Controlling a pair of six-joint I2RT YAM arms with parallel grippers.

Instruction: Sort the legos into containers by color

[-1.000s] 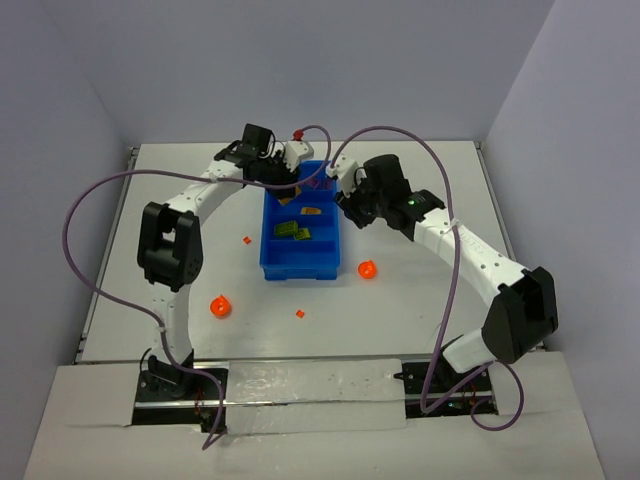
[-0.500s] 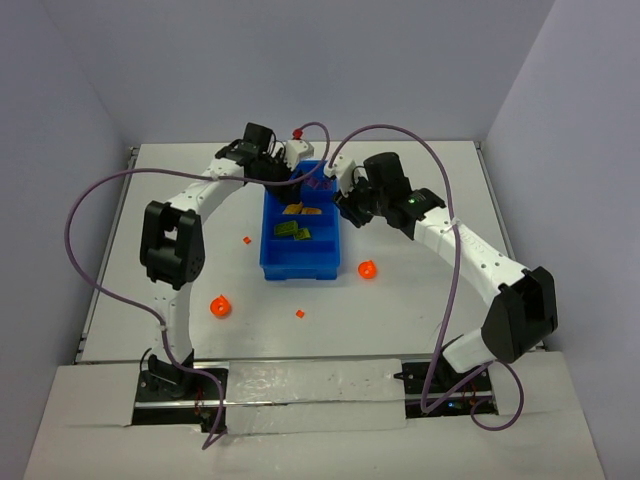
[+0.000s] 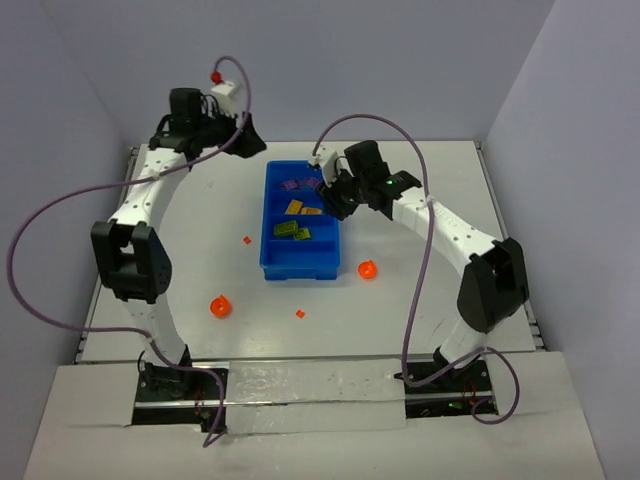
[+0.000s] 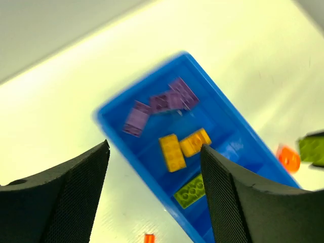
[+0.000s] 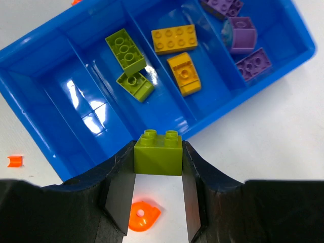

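Note:
The blue tray (image 3: 271,258) lies mid-table with four compartments. Purple legos (image 3: 298,184) fill the far one, then yellow (image 3: 297,207), then lime green (image 3: 292,231); the nearest holds nothing. My right gripper (image 3: 336,199) is shut on a lime green lego (image 5: 158,154), held above the tray's right rim (image 5: 283,63). My left gripper (image 3: 252,145) is raised beyond the tray's far left corner, open and empty; its wrist view (image 4: 154,152) looks down on the tray (image 4: 114,126).
Two round orange pieces lie on the table, one left of the tray (image 3: 219,306) and one right of it (image 3: 367,269), the latter below my right gripper (image 5: 143,215). Small orange pieces lie at the tray's left (image 3: 247,240) and in front (image 3: 299,313).
My left arm has lifted off the tray's far end and swung up and to the left. My right gripper has edged left towards the tray with the green lego.

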